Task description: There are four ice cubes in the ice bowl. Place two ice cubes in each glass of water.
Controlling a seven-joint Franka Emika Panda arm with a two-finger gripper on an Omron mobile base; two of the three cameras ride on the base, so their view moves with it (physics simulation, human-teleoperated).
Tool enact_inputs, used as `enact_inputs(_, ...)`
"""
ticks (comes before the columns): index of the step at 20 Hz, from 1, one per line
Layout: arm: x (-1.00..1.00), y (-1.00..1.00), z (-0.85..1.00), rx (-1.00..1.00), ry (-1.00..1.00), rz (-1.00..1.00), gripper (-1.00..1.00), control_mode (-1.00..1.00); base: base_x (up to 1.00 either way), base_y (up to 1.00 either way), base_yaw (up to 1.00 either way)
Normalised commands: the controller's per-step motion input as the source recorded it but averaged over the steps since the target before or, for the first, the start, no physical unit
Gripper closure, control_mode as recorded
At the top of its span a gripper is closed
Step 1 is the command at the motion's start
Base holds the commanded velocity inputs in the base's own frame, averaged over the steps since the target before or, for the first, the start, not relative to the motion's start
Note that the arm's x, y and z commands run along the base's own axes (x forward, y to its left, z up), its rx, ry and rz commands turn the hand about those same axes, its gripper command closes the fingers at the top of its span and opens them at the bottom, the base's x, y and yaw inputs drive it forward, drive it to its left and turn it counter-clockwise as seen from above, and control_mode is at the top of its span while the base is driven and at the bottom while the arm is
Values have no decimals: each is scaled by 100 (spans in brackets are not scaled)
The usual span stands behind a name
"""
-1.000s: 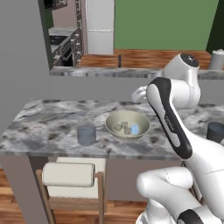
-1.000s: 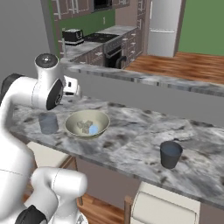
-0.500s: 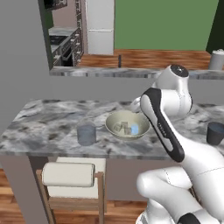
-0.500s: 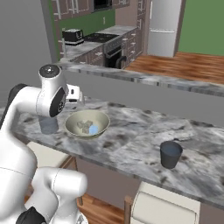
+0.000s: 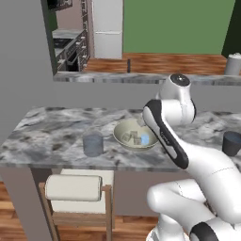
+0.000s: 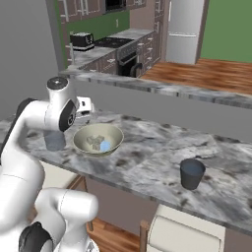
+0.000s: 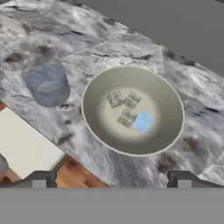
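I'm working over the grey marbled tabletop (image 5: 56, 134), which carries everything the job needs. The ice bowl (image 7: 168, 131) sits about midway between the front and back edges of it, roughly in the middle; one glass of water (image 5: 93, 144) stands just beside the bowl, and the other glass (image 6: 191, 173) is well apart, out toward the far end of the tabletop. In the hand view my tool (image 7: 111, 180) hangs above the bowl with its two tips spread wide and nothing between them, so it is empty. All four ice cubes (image 7: 129, 112) lie together at the bottom of the bowl: three pale grey ones and a light blue cube (image 7: 142, 121) that touches or nearly touches its neighbour. Neither glass has ice in it as far as I can see, so I judge the task is at its very start, on the approach for the first pick. Next I'd bring the tool straight down over one cube, probably the blue one at the edge of the cluster, lining the tips up so they straddle it without nudging the rest
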Motion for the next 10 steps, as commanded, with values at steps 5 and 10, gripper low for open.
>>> enact_inputs(5, 27, -7, -19, -12, 4, 30, -100, -100, 0, 0, 0)
enact_inputs(10, 6, 7, -47, -13, 10, 13, -100, -100, 0, 0, 0)
